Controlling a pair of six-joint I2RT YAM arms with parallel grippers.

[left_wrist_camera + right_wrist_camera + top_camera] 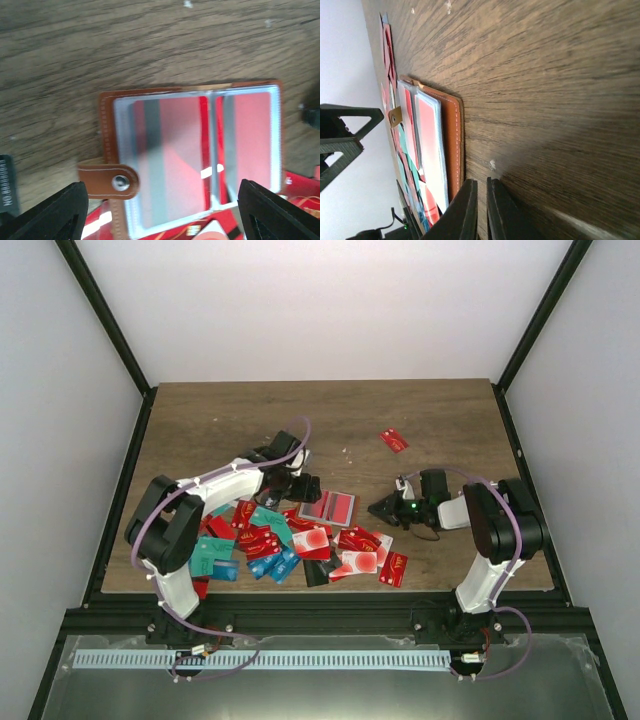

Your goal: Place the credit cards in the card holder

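The left gripper (162,215) hung wide open over the holder (190,155), gripping nothing. The right gripper (481,210) was closed and empty, low over the table (555,100) just beside the holder's brown edge. All three views showed red cards (172,150) inside the clear pockets (247,145). From above, the open holder lay mid-table at the far edge of the loose pile (290,545), with one lone card (394,440) well apart toward the far right corner
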